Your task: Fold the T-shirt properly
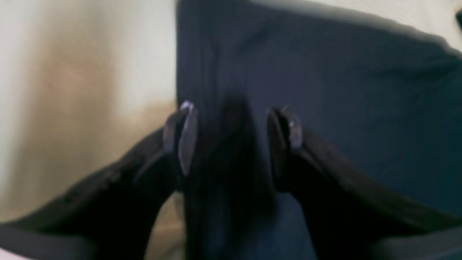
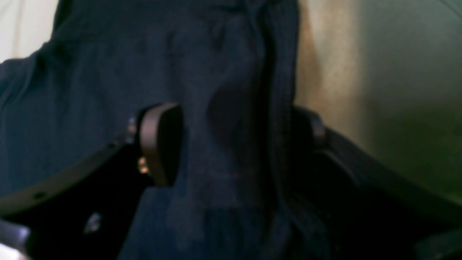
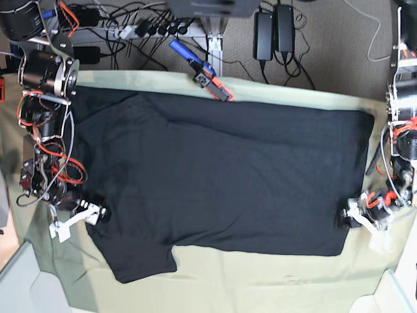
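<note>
Black cotton is filling most of the pale green cloth (image 3: 273, 277) that is covering the table: the T-shirt (image 3: 221, 176) is lying spread flat, one sleeve pointing toward the near edge. The right gripper (image 2: 234, 144) is reaching low at the shirt's edge on the base view's left, its arm folded down beside the garment; the left gripper (image 1: 231, 141) is sitting low at the opposite edge. Behind the table, black power bricks (image 3: 273, 32) and tangled cables are lying on grey carpet (image 3: 339, 59), and a blue and red tool (image 3: 202, 70) is resting at the cloth's far edge. The right jaws are standing wide and the left about half open, both above the shirt's fabric without clamping it.
</note>
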Controlling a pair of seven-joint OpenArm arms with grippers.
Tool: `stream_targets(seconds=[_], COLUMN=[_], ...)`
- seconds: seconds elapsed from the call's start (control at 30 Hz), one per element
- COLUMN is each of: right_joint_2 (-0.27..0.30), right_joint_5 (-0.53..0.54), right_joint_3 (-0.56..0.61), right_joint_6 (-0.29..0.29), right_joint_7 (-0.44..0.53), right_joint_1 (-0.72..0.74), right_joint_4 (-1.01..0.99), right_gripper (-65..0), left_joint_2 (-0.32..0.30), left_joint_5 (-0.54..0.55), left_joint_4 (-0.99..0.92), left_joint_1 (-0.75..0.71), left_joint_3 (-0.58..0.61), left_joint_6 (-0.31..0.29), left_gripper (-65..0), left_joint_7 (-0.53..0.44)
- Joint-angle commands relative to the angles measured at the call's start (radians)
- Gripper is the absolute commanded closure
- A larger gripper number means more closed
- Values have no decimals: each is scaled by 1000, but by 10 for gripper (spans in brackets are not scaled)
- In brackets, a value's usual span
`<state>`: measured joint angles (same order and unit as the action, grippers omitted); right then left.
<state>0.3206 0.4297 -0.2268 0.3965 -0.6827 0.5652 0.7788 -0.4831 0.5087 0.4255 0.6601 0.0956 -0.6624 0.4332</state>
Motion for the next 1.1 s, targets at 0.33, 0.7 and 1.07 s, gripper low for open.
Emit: stream_targets(seconds=[0.33,0.7,1.07], right_joint_2=[12,11,10], right_joint_5=[20,24,55], right_joint_3=[-2,-2,-2], right_joint_6=[53,53,53], right_joint_7=[-7,-7,-6], right_joint_1=[24,24,24], right_joint_4=[11,11,11], right_gripper=[-434,-434,-434], left_joint_2=[6,7,23], left_joint_5=[-23,52,150], left_joint_4=[-4,-1,0], left_joint_1=[39,60,51], left_joint_3=[-4,-4,-4], left_joint_6=[42,-36,-36], left_gripper=[-343,-342,-342], left_joint_7=[-46,21,119])
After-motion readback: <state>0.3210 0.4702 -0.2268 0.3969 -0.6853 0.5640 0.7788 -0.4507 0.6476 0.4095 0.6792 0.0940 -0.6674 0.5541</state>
